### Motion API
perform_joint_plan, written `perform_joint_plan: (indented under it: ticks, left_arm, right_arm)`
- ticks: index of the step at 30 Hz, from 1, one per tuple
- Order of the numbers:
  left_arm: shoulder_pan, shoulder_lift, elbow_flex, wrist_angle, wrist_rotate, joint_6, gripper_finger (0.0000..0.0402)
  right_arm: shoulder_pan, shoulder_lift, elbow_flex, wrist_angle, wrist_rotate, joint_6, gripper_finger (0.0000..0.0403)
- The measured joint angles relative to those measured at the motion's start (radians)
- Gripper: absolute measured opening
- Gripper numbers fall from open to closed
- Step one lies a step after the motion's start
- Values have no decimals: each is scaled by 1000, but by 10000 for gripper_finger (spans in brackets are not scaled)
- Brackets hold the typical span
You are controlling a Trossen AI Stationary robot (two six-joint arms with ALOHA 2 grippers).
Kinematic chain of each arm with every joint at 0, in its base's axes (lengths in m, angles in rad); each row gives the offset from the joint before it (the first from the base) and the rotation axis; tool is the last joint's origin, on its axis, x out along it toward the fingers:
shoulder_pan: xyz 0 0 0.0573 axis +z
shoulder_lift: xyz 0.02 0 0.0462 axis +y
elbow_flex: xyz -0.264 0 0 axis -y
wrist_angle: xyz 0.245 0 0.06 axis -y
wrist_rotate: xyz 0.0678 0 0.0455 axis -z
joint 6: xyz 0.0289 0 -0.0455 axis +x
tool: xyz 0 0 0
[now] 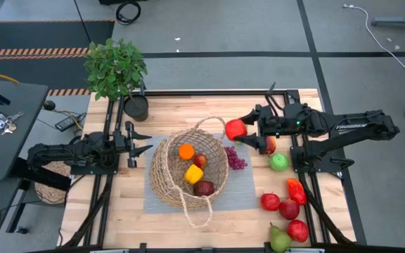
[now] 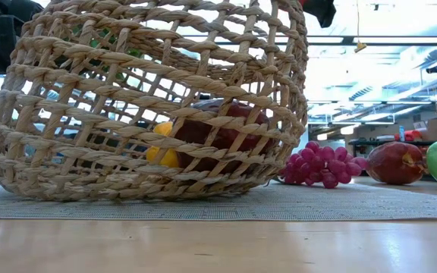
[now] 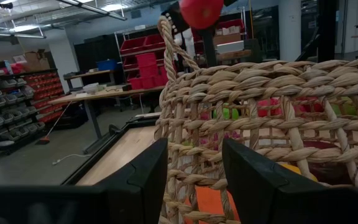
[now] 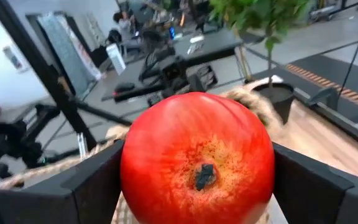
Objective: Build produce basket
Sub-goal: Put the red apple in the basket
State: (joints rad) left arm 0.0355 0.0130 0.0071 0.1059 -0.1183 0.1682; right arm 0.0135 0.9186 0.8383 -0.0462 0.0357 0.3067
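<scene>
The tan wicker basket (image 1: 162, 160) stands on a grey mat in the middle of the table. In it lie an orange (image 1: 186, 151), a yellow pepper (image 1: 194, 173), a red apple (image 1: 200, 161) and a dark plum (image 1: 204, 187). My right gripper (image 1: 241, 130) holds a red apple (image 1: 235, 129) in the air by the basket's far right rim, beside its far handle (image 1: 213, 123). My left gripper (image 1: 143, 145) waits open, level, just left of the basket's wall (image 3: 253, 93). Purple grapes (image 1: 236, 158) lie on the mat to the basket's right. My right gripper pinches the red apple (image 4: 197, 158) between its two fingers (image 4: 95, 183), one on each of two opposite sides. The fingers come nearly level from the table's right. The apple is lifted clear of the table, its dimpled end (image 4: 202, 176) turned back toward the wrist.
More produce lies at the right: a green apple (image 1: 278, 162), a reddish fruit (image 1: 270, 145) under my right arm, a red pepper (image 1: 295, 190), three red fruits (image 1: 289, 209) and a pear (image 1: 280, 240). A potted plant (image 1: 116, 67) stands far left.
</scene>
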Motion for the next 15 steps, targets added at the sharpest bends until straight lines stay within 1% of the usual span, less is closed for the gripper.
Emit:
perform_joint_plan:
  ticks: [5, 8, 12, 15]
  left_arm:
    - [0, 0, 0, 0, 0, 0, 160]
    - [0, 0, 0, 0, 0, 0, 160]
    - [0, 0, 0, 0, 0, 0, 160]
    - [0, 0, 0, 0, 0, 0, 160]
  right_arm:
    - [54, 48, 2, 30, 32, -28, 356]
    - [82, 83, 36, 30, 58, -66, 356]
    - [124, 133, 71, 28, 84, -163, 356]
    - [161, 176, 89, 24, 140, -274, 356]
